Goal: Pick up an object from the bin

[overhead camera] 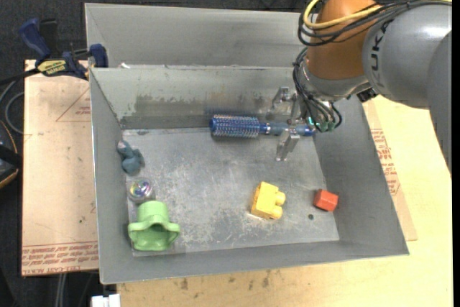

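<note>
Camera view — gripper [285,127] fingers spread, straddling the handle of the blue bristle brush [235,127] lying along the bin's [201,39] back wall. Yellow block [267,200] and red block [325,200] sit toward the front-right corner — well apart from the brush.

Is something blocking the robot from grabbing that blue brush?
Nothing visible does. The end effector sits right over the handle of the brush, one finger on each side. The yellow block and red cube lie apart from it.
</note>
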`<state>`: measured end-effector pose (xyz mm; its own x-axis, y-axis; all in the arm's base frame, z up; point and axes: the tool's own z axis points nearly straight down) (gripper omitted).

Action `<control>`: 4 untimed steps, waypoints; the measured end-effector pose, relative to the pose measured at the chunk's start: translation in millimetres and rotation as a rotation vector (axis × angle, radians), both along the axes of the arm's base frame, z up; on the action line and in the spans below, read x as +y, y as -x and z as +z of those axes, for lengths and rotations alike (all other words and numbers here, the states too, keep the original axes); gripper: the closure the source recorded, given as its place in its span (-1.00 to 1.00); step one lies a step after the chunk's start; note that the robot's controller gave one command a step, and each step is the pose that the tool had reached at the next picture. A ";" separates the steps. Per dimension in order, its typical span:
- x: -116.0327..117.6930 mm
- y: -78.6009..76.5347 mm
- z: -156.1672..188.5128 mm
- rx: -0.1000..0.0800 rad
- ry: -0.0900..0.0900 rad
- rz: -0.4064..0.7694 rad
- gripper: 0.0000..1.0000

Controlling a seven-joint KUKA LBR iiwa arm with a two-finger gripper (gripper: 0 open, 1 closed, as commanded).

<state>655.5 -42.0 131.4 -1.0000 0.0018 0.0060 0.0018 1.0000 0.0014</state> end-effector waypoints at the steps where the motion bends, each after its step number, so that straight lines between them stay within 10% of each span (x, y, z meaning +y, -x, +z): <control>1: 29.7 -2.9 -47.3 -0.014 0.001 -0.034 -1.00; 2: 74.8 10.4 -30.0 -0.008 -0.001 0.015 -1.00; 4: 84.1 11.3 -54.1 -0.016 0.004 0.129 -1.00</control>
